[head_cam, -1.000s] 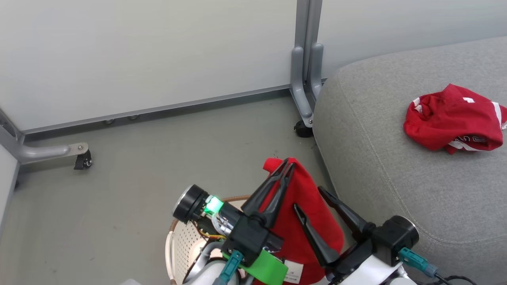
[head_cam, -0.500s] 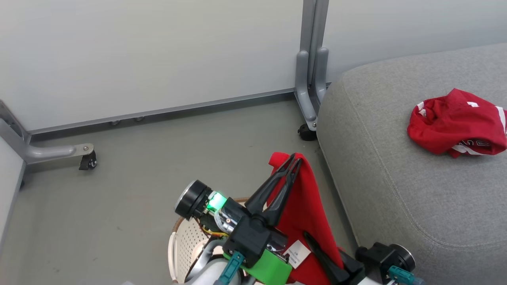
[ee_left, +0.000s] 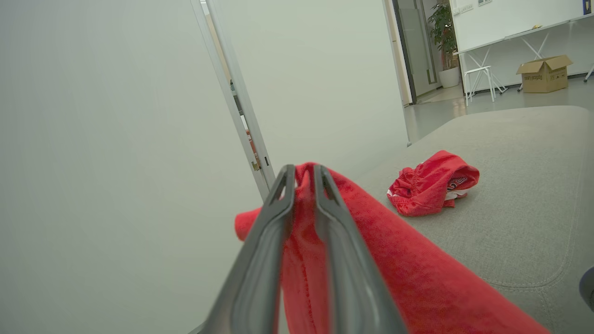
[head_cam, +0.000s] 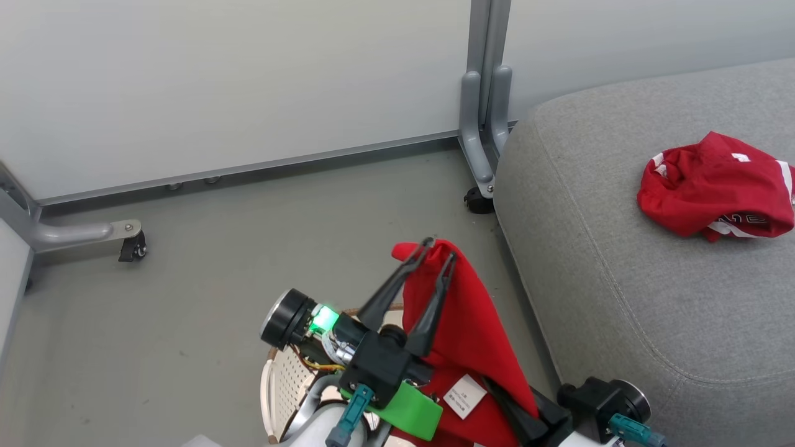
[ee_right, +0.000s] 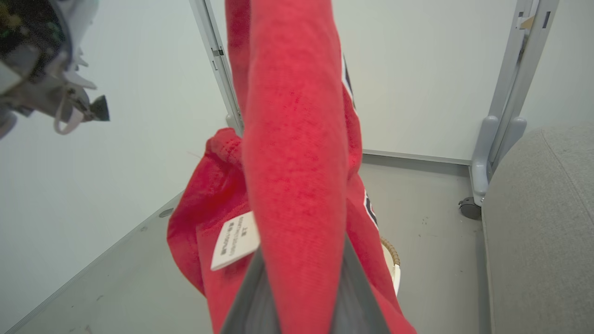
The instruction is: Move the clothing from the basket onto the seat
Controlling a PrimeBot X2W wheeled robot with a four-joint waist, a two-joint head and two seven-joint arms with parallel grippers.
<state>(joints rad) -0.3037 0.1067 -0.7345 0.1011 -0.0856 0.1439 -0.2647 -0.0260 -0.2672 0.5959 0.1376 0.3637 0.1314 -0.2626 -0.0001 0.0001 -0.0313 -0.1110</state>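
Observation:
A red garment (head_cam: 472, 329) with a white label (head_cam: 464, 395) hangs above the cream basket (head_cam: 279, 385), stretched between my two grippers. My left gripper (head_cam: 439, 248) holds its top fold; the fingers stand slightly apart, open, with the cloth (ee_left: 394, 278) still draped between the tips (ee_left: 304, 171). My right gripper (head_cam: 506, 400) is shut on the garment's lower part (ee_right: 292, 139), with the fabric pinched between its fingers (ee_right: 301, 260). A second red garment (head_cam: 714, 186) with white trim lies crumpled on the grey seat (head_cam: 621, 279) at the right.
A pale partition wall runs behind, with a grey post (head_cam: 481, 124) and caster at the seat's corner. Another caster foot (head_cam: 87, 234) sits at the far left. Grey floor (head_cam: 248, 248) lies between the basket and the wall. The basket rim (ee_right: 392, 260) is beside the seat's edge (ee_right: 533, 232).
My right gripper closed on the lower part of the hanging garment. My left gripper's fingers have just parted at the top fold. The camera shifted slightly.

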